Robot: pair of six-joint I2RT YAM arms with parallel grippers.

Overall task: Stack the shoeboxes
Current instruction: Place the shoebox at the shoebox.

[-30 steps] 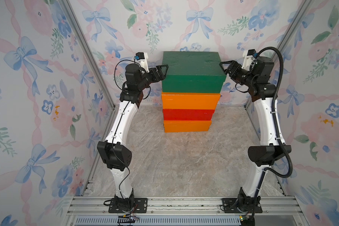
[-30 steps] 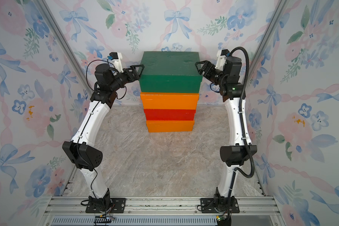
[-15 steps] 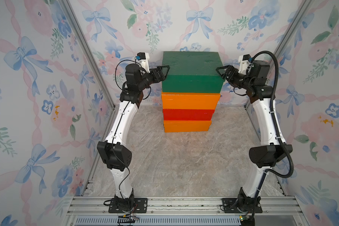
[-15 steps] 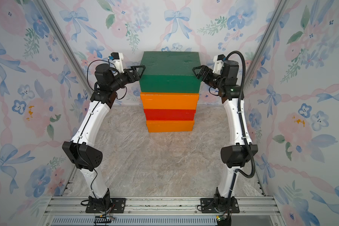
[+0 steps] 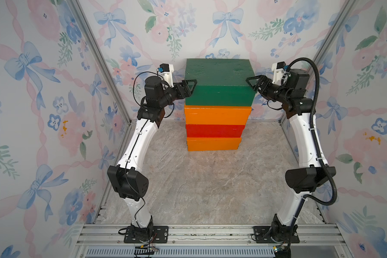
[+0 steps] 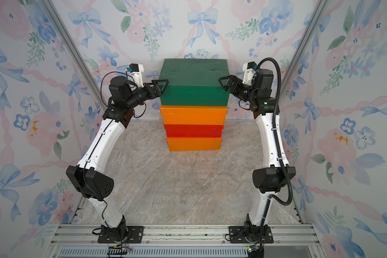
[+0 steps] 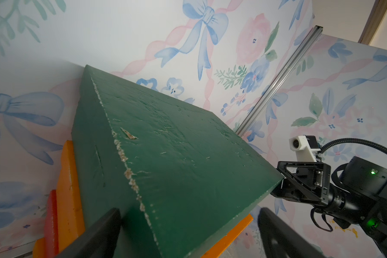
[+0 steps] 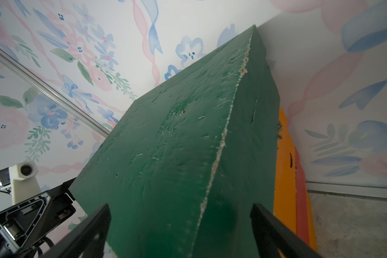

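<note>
The green shoebox [image 5: 218, 76] sat on top of the pile, with an orange shoebox [image 5: 217, 115] directly under it, the red shoebox [image 5: 215, 130] below that and a second orange shoebox [image 5: 213, 144] lowest, on the table [image 5: 199, 183]. Judged from that, the stack was built but the arms were still closing in on the green shoebox. The left gripper [image 5: 190, 86] stood at the green shoebox's left upper edge and the right gripper [image 5: 251, 84] at its right upper edge. Each had its jaws spread wide and held nothing. In the wrist views the left fingers [image 7: 103, 230] and the right fingers [image 8: 92, 227] straddled that edge, and it could not be told whether they touched the paint. The likely trouble was a finger dragging on the green shoebox as an arm closed in. Its painted cardboard looked rough and chipped along the edges, so a finger might catch rather than slide. The boxes beneath did not look quite flush with it, so a sideways tug could twist it or tip the tall pile.
</note>
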